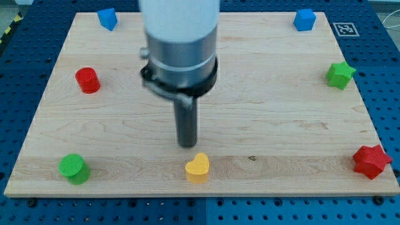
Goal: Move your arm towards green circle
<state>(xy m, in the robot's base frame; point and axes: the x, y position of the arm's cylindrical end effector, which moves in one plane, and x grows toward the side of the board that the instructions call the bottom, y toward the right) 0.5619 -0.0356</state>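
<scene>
The green circle [74, 168] is sitting near the wooden board's [262, 94] bottom-left corner. My tip [187, 145] is moving just above the yellow heart [197, 168], well to the view's right of the circle. There are no jaws; the arm is ending in a plain rod.

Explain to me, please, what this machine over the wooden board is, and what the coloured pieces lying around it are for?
There is a single camera view, looking down at a wooden board. The large grey cylinder is a robot arm ending in a dark rod; it holds nothing and only pushes. My tip is moving just above the yellow heart. Around the edges lie small blocks: a green circle at the view's bottom left, a red cylinder, two blue blocks, a green star and a red star. The tip is meant to travel towards the green circle.
</scene>
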